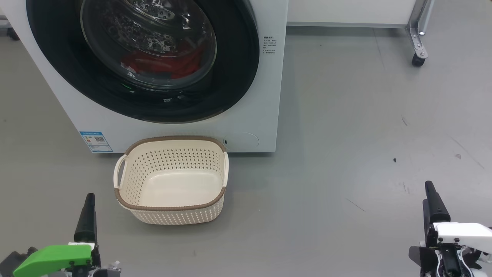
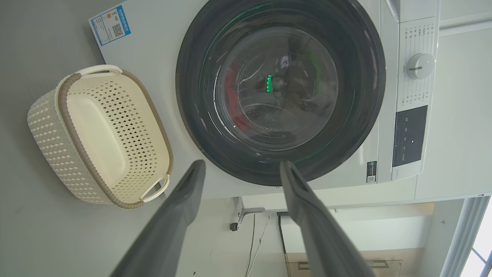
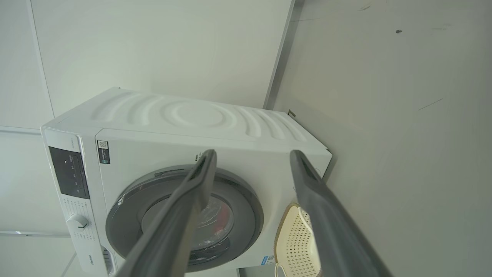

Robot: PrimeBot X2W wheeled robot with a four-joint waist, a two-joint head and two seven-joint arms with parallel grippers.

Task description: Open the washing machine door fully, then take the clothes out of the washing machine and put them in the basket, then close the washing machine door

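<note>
Currently the large white front-loading washing machine (image 1: 253,115) stands on the grey floor (image 1: 346,134) directly ahead of me. Its round door with the wide glossy black rim and bulging clear glass bowl (image 1: 238,77) sits shut, flat against the machine front. Through the glass I see the bright red clothes (image 1: 165,63) lying low in the perforated steel drum; no print is legible from here. The small cream plastic basket with perforated sides and a brown woven-look rim (image 1: 169,209) stands upright on the floor just in front of the machine, below the door and close to its base, with the smooth cream bottom in plain sight. A small blue sticker (image 1: 96,141) sits low on the machine front, beside the basket's left handle. My left gripper (image 2: 242,163) is held well above the floor at lower left, short of the basket, its two long dark fingers spread wide and holding nothing. My right gripper (image 3: 252,152) is well apart at lower right, over bare floor, fingers likewise spread wide with nothing between them. In the left wrist view a round white dial (image 2: 421,66) and a dark control panel (image 2: 409,136) show on the machine's top strip.
</note>
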